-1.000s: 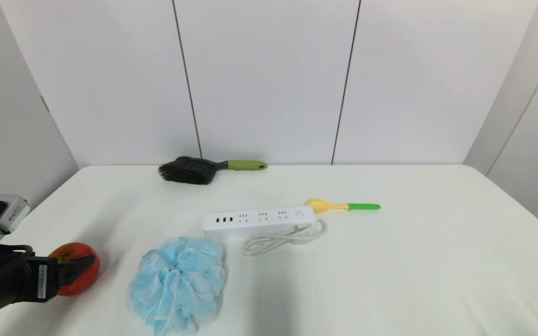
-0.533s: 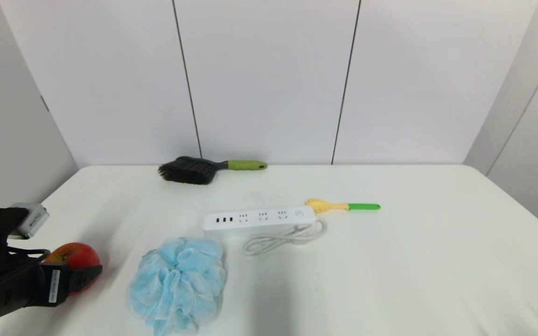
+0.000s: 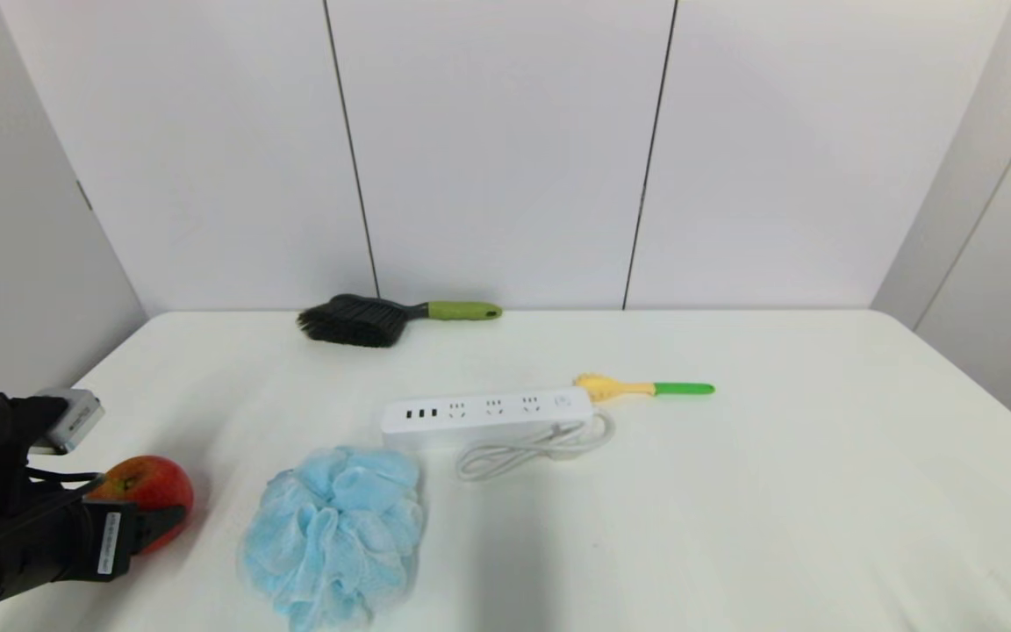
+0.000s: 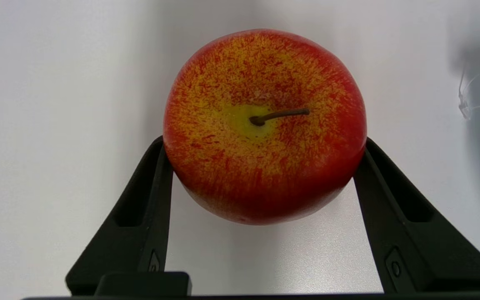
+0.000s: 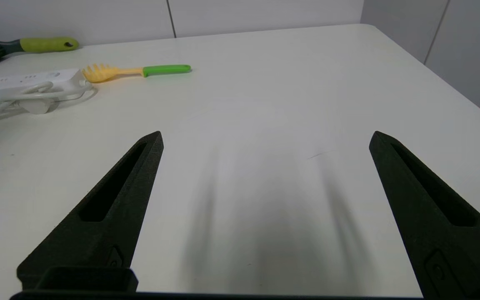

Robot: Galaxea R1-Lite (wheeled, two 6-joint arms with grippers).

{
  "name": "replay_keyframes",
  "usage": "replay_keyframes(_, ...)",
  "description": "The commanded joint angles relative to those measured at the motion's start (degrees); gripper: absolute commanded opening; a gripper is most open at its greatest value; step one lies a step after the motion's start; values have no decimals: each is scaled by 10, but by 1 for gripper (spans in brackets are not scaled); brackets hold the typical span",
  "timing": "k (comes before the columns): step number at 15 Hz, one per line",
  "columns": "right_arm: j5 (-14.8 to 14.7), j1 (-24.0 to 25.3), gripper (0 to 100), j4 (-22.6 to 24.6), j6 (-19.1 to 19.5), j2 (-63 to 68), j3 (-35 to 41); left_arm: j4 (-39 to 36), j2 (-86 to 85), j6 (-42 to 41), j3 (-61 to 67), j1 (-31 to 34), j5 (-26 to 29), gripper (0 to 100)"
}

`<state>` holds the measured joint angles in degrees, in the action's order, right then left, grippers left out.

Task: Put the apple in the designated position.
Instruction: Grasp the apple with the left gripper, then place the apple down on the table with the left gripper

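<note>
Your apple (image 3: pixel 150 488) sits at the near left of the white table (image 3: pixel 734 491), stem up with its yellow-green patch showing, clamped on both sides by the left gripper (image 4: pixel 263 141); its two black fingers (image 4: pixel 148 208) press against the fruit's flanks. Just right of the apple you have a blue bath pouf (image 3: pixel 334 534). Beyond that lies a white power strip (image 3: pixel 488 412) with its coiled cord, a yellow-and-green pasta fork (image 3: pixel 641 388) at its right end, and a black brush (image 3: pixel 383 318) by the far wall. Your right gripper (image 5: pixel 265 139) hovers wide open over bare table, holding nothing.
</note>
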<state>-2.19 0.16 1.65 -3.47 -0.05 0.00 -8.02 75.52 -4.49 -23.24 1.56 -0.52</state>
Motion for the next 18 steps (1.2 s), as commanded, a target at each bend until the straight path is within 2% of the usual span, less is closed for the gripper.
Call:
replay_keyframes(1, 0, 0, 100, 0, 0, 0, 7, 2, -1, -24, -73, -5, 8, 0)
replay_keyframes(4, 0, 0, 100, 0, 0, 0, 7, 2, 46, -72, -200, -40, 39, 0)
replay_keyframes(7, 0, 0, 100, 0, 0, 0, 7, -1, 151, -74, -345, -122, 110, 0)
replay_keyframes(10, 0, 0, 100, 0, 0, 0, 7, -9, 278, -75, -499, -209, 115, 0)
replay_keyframes(18, 0, 0, 100, 0, 0, 0, 7, -36, 524, -78, -789, -360, 116, 0)
